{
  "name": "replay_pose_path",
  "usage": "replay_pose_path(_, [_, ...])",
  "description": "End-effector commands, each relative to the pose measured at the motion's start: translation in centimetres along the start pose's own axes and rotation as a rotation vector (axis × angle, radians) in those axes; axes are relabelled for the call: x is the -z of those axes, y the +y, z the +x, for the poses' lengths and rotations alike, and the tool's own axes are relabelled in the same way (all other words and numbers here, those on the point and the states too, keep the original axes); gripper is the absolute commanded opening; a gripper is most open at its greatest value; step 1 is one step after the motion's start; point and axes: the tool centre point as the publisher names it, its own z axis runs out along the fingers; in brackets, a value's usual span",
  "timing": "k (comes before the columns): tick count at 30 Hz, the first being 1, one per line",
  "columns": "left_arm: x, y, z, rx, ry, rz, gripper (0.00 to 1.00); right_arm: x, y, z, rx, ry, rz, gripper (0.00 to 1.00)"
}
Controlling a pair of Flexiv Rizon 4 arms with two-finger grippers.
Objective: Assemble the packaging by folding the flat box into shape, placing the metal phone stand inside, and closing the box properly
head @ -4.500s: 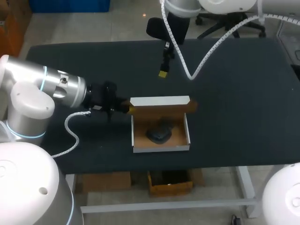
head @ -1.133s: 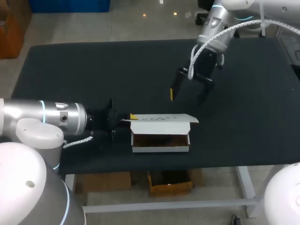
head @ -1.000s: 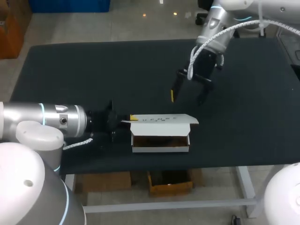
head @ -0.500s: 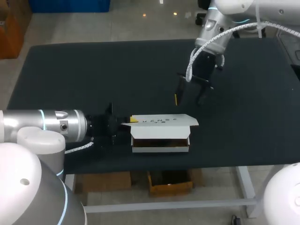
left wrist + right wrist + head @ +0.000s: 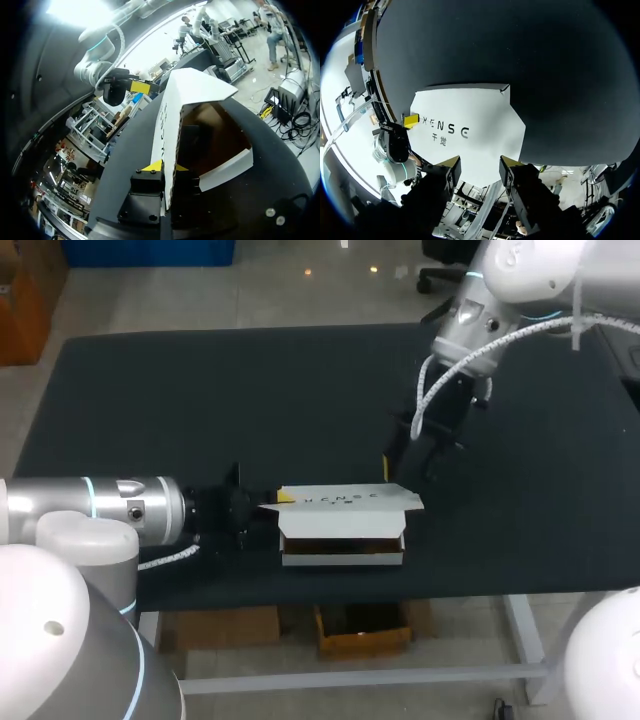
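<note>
A white cardboard box (image 5: pixel 342 552) with a brown inside sits near the front edge of the black counter (image 5: pixel 200 390), a little toward the middle. Its hinged lid (image 5: pixel 345 499) hangs low over the tray, not fully down: a dark gap shows between the lid's front edge and the box's front wall. The top of the lid carries dark print, and a small side flap (image 5: pixel 411 502) juts out at its right end.

The left arm comes in low along the counter from the left. The left fingers (image 5: pixel 272 498) are closed on the lid's left edge, one yellow tip on each face of the card. In the left wrist view the lid's edge (image 5: pixel 167 150) runs straight out from between the two tips, the white panel rising away ahead of them and the brown cavity open beside it. Inside that cavity lies a dark shape, the phone stand (image 5: pixel 190 142) as far as can be told, resting on the box floor under the lid.

The right arm reaches down from the far right corner. The right fingers (image 5: pixel 400 460) are spread apart and hold nothing; they hang just above the far right corner of the lid, and whether they touch it cannot be told. In the right wrist view the white lid (image 5: pixel 470 130) lies ahead of the parted tips, with the left arm's yellow tip (image 5: pixel 411 120) at its far end.
</note>
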Motion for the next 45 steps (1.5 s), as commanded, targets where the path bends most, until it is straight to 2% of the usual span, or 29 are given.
replay_pose_path(1, [-0.3, 0.3, 0.7, -0.001, -0.005, 0.0, 0.0, -0.5, -0.4, -0.2, -0.006, -0.005, -0.025, 0.46])
replay_pose_path(23, [-0.4, -0.1, 1.0, -0.012, 0.0, -0.001, 0.0, -1.6, -0.7, -1.0, 0.007, -0.021, -0.019, 0.43])
replay_pose_path(31, [-0.4, 0.0, 1.0, -0.009, -0.003, -0.002, 0.06, -1.9, -0.7, -1.2, 0.015, -0.02, -0.019, 0.42])
replay_pose_path(33, [-0.3, 0.0, 1.0, -0.008, -0.003, -0.001, 0.13, -2.0, -0.8, -1.2, 0.016, -0.021, -0.019, 0.42])
replay_pose_path(39, [-0.2, 0.0, 0.9, -0.01, -0.01, 0.002, 0.23, -2.2, -0.8, -1.2, 0.016, -0.031, -0.024, 0.42])
replay_pose_path(45, [0.1, 0.1, 1.0, -0.006, -0.013, 0.005, 0.24, -2.4, -0.8, -1.2, 0.017, -0.044, -0.034, 0.42])
